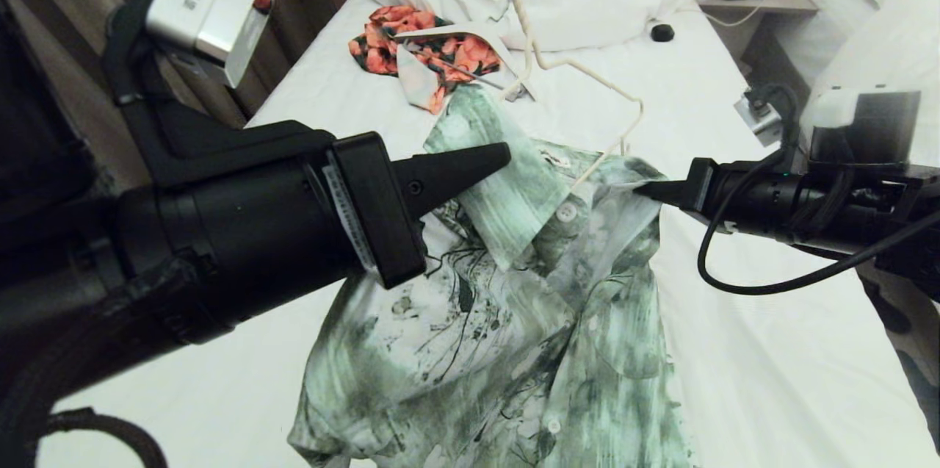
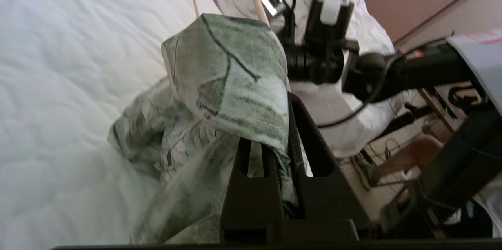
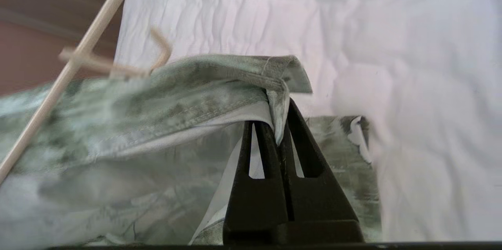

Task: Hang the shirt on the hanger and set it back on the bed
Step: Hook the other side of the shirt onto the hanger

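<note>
The bed runs out of the head view at its near end, and the left arm's dark bulk hides much of its left side; the shirt, mottled green and white with dark branch lines and white buttons, lies rumpled on the sheet at mid-bed, its hem cut off at the picture's lower edge; the hanger, thin and cream, rises from the collar toward the pillows, its hook out of sight and its lower frame lost inside the cloth; the left gripper is clenched on a raised fold by the collar; the right gripper is pinched tight on the shirt's opposite edge.
</note>
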You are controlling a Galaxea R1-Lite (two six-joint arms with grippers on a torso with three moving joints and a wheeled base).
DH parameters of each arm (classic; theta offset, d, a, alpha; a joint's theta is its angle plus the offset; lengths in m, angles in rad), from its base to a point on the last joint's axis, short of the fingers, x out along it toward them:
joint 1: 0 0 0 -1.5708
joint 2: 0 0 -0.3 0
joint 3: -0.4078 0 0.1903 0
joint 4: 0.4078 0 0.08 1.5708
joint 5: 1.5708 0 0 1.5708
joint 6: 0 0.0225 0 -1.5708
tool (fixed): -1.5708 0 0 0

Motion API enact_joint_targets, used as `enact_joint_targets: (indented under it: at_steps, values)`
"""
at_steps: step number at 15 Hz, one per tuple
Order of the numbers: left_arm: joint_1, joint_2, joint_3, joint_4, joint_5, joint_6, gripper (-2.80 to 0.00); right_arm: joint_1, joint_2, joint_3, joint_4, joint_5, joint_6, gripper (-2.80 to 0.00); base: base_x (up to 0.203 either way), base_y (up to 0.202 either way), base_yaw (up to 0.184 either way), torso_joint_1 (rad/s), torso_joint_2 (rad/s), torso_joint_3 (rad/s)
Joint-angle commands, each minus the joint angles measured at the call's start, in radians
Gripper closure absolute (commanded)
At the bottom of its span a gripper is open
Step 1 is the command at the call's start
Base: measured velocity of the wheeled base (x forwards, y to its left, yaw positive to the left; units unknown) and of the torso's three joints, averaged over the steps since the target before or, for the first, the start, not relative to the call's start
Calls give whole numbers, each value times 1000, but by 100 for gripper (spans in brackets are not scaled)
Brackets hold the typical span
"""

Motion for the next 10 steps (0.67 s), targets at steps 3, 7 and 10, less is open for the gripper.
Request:
enact_joint_targets:
  at_steps: [3, 7, 10]
  values:
    - [-10, -5, -13, 54, 10, 0, 0, -29, -2, -50, 63, 2, 2, 0, 0, 0, 0, 0, 0, 0]
    - [-8, -19, -30, 67, 11, -4, 0, -58, -2, -81, 100, 5, 1, 0, 0, 0, 0, 0, 0, 0]
    - [-10, -49, -45, 68, 11, -22, 0, -51, 6, -64, 102, 14, 1, 0, 0, 0, 0, 0, 0, 0]
